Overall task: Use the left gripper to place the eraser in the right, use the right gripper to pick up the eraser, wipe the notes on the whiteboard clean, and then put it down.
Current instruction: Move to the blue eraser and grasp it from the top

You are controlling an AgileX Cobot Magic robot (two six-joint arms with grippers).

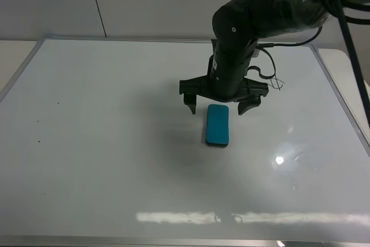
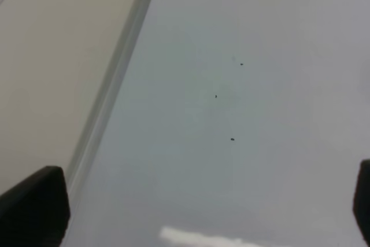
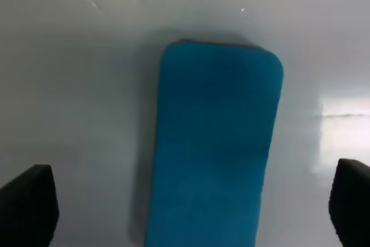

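Glossy whiteboard (image 1: 115,160), teal eraser (image 1: 217,125) lying flat

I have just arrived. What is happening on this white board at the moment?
The wide black two-finger right gripper hangs with its jaws open over the far end of the small teal-blue plastic eraser. The eraser lies flat on the large glossy whiteboard and is not gripped; the fingers stand apart on either side of it. The black left gripper is also open and holds nothing. It is held up away from the board, facing the thin silver frame.
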